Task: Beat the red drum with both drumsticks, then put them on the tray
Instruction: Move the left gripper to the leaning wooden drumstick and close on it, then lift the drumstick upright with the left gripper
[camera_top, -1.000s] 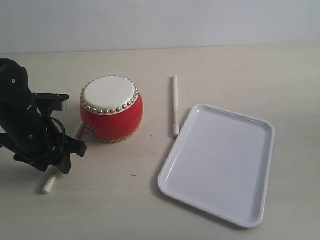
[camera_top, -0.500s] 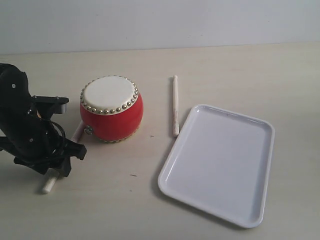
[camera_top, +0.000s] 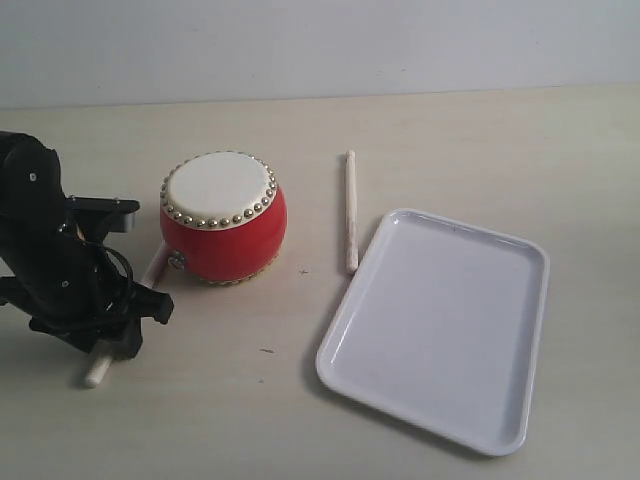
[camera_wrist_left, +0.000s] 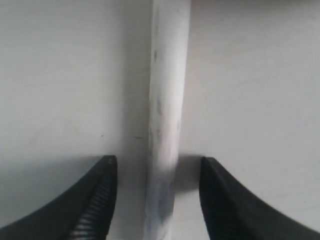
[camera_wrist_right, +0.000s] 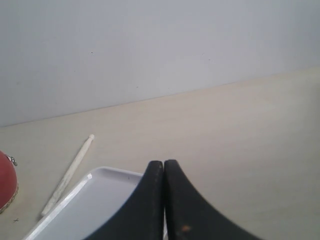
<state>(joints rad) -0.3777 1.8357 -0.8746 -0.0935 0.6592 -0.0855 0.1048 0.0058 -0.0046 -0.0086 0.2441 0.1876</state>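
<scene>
the left gripper (camera_wrist_left: 156, 161) is hovering low with its black jaws spread on either side of a slim pale wooden drumstick (camera_wrist_left: 165, 100), not pinching it. this stick is lying on the light beige table (camera_top: 450, 140), just left of the squat glossy red drum with a cream head (camera_top: 225, 235). a second pale wooden drumstick (camera_top: 351, 210) is lying between the drum and the flat white rectangular plastic tray (camera_top: 440, 330) on the right. the right gripper (camera_wrist_right: 164, 167) is pressing its jaws together on nothing.

No text, label, brand, number or sign can be read anywhere in these views.
</scene>
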